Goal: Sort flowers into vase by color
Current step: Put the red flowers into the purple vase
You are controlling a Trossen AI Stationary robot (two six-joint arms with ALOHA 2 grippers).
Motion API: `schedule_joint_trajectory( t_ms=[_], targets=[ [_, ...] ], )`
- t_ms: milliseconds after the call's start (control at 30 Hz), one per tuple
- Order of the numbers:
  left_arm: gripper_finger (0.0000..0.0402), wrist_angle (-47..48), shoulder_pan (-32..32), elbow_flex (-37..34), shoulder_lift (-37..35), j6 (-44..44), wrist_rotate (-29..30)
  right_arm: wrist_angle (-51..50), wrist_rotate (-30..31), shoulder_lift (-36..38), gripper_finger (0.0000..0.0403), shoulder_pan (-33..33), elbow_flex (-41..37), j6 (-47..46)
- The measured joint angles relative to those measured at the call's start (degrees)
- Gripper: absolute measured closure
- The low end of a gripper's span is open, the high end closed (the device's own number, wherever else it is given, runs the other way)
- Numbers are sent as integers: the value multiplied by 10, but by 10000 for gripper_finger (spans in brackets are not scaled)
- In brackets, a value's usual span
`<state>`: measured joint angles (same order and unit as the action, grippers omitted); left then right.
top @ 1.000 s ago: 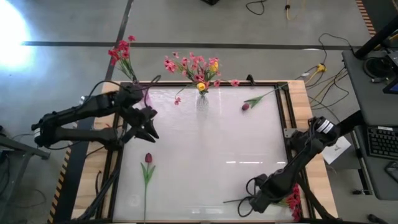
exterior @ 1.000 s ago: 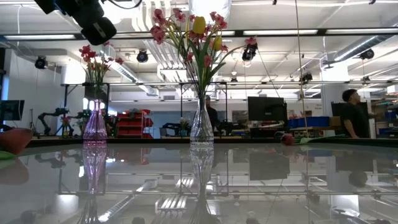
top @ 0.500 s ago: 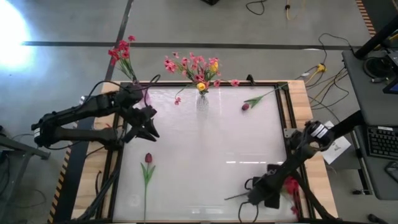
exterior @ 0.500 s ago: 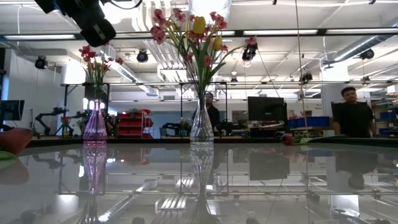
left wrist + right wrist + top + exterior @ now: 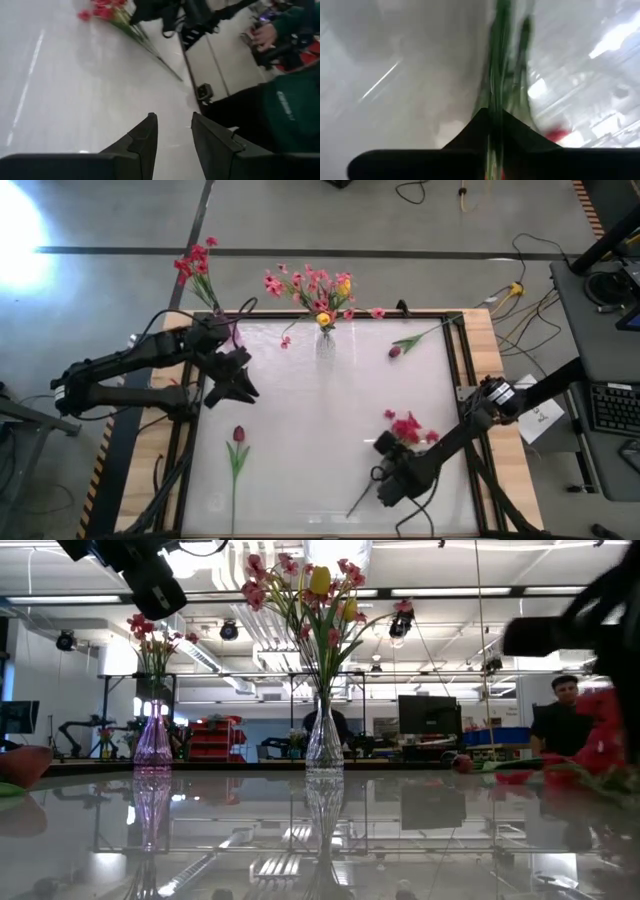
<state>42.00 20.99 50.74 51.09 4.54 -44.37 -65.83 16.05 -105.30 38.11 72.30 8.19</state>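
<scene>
My right gripper (image 5: 383, 483) is shut on a red spray flower (image 5: 405, 428) over the table's near right part; its green stem (image 5: 352, 508) trails toward the near edge. My left gripper (image 5: 243, 392) hovers open and empty at the left, beside a purple vase (image 5: 236, 336) that holds red flowers (image 5: 195, 262). At the far middle, a clear vase (image 5: 325, 342) holds pink and yellow flowers (image 5: 312, 288). Two dark-red buds lie flat on the table, one at the near left (image 5: 238, 435) and one at the far right (image 5: 395, 351). My right gripper pinches the red spray's green stem (image 5: 499, 85) between its two fingers (image 5: 476, 127), just below the blossoms. The fingers come steeply from above. The blossom end (image 5: 600, 735) is blurred in the low view, so I cannot tell whether it is clear of the table.
A small pink blossom (image 5: 286, 340) hangs from the bouquet, left of the clear vase. A dark frame (image 5: 452, 370) edges the white tabletop. Cables and a keyboard (image 5: 608, 406) sit beyond the right edge. People stand in the room behind the table (image 5: 560, 720).
My right gripper has moved from the near right corner toward the table's middle, rolled about its own axis and shut on the red spray's stem. The spray has swung round: its blossoms now lie farther in on the table and its stem points at the near edge.
</scene>
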Motion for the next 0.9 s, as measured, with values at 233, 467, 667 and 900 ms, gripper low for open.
schedule_joint_trajectory(
  t_ms=[233,467,667,900],
  targets=[
    [292,4,0,0,12,20,57,19,3,9,293,-15,15,-44],
    [281,10,0,-17,24,6,97,-69,-14,29,186,-13,87,-389],
    [241,-26,-6,-72,11,27,100,-27,19,101,146,29,73,-1027],
    [202,-238,-80,-144,18,107,94,114,36,115,148,51,-35,-1346]
  ],
)
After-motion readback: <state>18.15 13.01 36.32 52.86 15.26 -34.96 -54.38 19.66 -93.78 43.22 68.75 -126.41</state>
